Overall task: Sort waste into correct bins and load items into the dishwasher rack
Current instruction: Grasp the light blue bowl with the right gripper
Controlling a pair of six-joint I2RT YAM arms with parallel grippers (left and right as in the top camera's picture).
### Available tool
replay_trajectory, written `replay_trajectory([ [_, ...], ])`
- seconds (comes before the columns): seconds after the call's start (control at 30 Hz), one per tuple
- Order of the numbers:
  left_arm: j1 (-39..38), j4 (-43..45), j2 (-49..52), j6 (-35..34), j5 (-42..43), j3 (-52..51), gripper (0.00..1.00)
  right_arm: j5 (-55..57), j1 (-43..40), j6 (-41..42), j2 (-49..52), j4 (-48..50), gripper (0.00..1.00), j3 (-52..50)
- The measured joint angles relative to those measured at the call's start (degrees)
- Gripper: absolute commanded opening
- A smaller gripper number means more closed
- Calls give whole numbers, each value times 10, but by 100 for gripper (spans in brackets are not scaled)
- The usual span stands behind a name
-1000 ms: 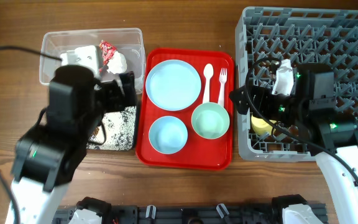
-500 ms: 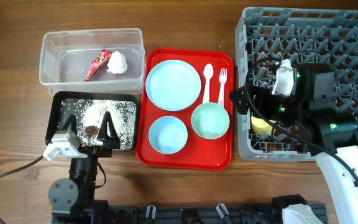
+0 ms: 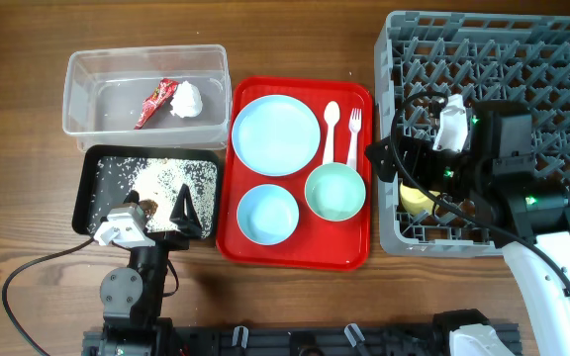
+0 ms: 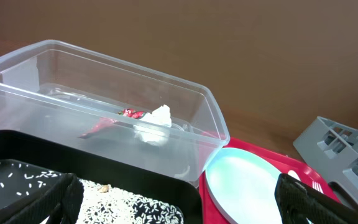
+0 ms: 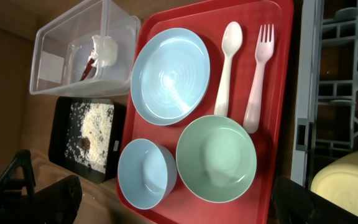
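– Nearest thing?
– Left gripper is hanging over the black tray's near edge, fingers spread wide and gripping nothing. Rice crumbs are lying in that tray.
– Middle?
– Red serving tray is sitting on the wooden table, carrying the plate, light-blue bowl, mint-green bowl, spoon and fork. Right gripper is hovering at the rack's left wall, fingers apart. Yellow cup is lying inside the rack.
– Far?
– Clear tub is holding the red sachet and tissue ball, side by side.

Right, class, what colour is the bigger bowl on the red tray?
The bigger bowl is mint green, clearest in the right wrist view.
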Motion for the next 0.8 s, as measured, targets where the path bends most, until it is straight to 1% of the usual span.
replay_trajectory([
  [0.07,0,0,0,0,0,0,100,0,0,0,0,0,100,0],
  [0.13,0,0,0,0,0,0,100,0,0,28,0,57,100,0],
  [0.2,0,0,0,0,0,0,100,-7,0,42,0,76,100,0],
  [0.27,0,0,0,0,0,0,100,-47,18,13,0,90,100,0],
  [0.3,0,0,0,0,0,0,100,-47,50,-2,0,76,100,1],
  [0.33,0,0,0,0,0,0,100,-43,106,-17,0,58,100,1],
  [0.37,0,0,0,0,0,0,100,-17,153,-21,3,36,100,2],
  [0.4,0,0,0,0,0,0,100,30,229,-23,14,13,100,2],
  [0.43,0,0,0,0,0,0,100,81,285,-23,32,2,93,3],
  [0.5,0,1,0,0,0,0,100,137,364,-26,81,16,77,3],
  [0.53,0,1,0,0,1,0,100,153,390,-28,110,31,70,3],
  [0.57,0,1,0,0,2,0,100,165,401,-29,136,45,64,3],
  [0.63,0,1,0,0,2,0,100,198,403,-53,205,90,63,3],
  [0.7,0,1,0,0,2,0,100,219,403,-107,280,146,63,3],
  [0.77,0,1,0,0,2,0,100,235,399,-151,349,183,63,3],
  [0.8,0,1,0,0,2,0,100,239,396,-166,365,188,62,3],
])
